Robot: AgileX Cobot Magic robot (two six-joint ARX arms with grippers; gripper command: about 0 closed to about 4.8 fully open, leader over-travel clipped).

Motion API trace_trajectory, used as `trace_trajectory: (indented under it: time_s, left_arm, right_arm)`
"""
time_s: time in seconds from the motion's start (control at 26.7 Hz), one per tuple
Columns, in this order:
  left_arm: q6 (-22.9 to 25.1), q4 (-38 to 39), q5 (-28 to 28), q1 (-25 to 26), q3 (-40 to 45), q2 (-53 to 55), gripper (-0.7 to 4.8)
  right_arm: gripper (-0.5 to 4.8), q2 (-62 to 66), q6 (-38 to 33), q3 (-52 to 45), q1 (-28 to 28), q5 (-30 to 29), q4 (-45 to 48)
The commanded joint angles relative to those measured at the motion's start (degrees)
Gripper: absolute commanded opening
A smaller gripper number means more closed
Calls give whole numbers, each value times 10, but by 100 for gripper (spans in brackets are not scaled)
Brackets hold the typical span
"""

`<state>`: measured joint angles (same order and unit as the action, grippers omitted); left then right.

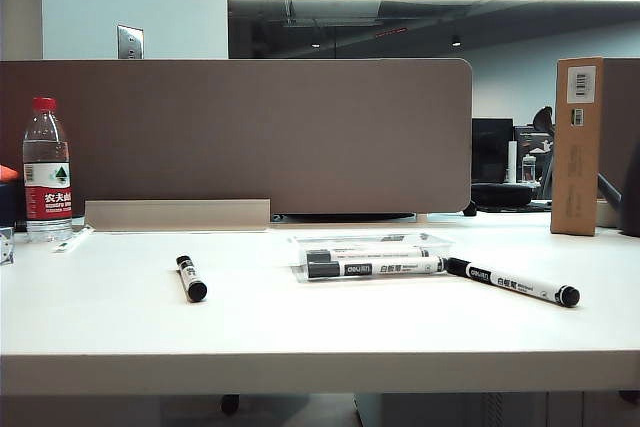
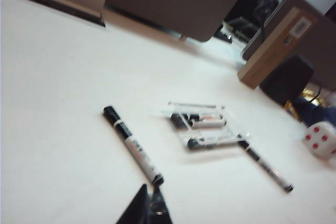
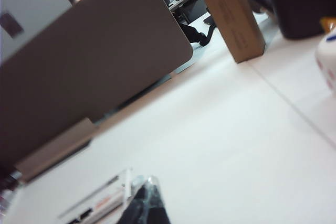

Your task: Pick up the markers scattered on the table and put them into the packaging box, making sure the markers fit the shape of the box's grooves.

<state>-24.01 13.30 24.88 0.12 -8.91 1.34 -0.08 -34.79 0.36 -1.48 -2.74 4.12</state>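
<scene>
Exterior view showed two loose markers (image 1: 191, 278) (image 1: 512, 282) at the packaging box's (image 1: 372, 245) nine and three o'clock; both grippers (image 2: 148, 205) (image 3: 147, 205), clenched empty and off-table, were well clear of them.

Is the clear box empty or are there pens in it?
Not empty. The clear box holds two markers, while two more lie outside on the table.

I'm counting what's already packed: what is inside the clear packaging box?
Two markers lie lengthwise inside the packaging box; its clear grooves are hard to make out.
</scene>
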Motion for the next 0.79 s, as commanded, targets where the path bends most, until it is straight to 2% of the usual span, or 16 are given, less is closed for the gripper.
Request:
trace_trajectory:
  time_s: [0.04,0.15,0.22,0.34,0.41,0.45,0.56,0.64,0.75,0.79]
  left_arm:
    - [15,65,-77,-48,-37,47,-5]
    - [15,59,-131,-105,-56,127,-5]
    - [15,54,-137,-133,-73,183,-5]
    - [16,21,-148,-190,-151,362,-5]
    - [40,23,-168,-197,-223,468,-6]
    - [54,23,-167,-197,-267,529,-6]
    - [57,34,-155,-197,-346,636,-3]
    - [63,62,-133,-197,-408,719,91]
    - [68,98,-75,-197,-463,798,313]
    - [72,104,-64,-197,-473,814,364]
  right_arm:
    - [-3,2,-59,0,0,2,9]
    - [-3,2,-76,7,0,2,7]
    - [-4,2,-76,18,0,2,4]
    - [-4,37,-65,54,0,12,0]
    - [-4,99,-35,85,0,1,0]
    - [-4,160,0,118,0,-29,-4]
    - [-4,272,70,179,1,-55,-28]
    - [-4,397,134,243,4,-100,-39]
    - [-4,540,215,349,9,-166,-143]
    - [-4,581,237,384,15,-179,-183]
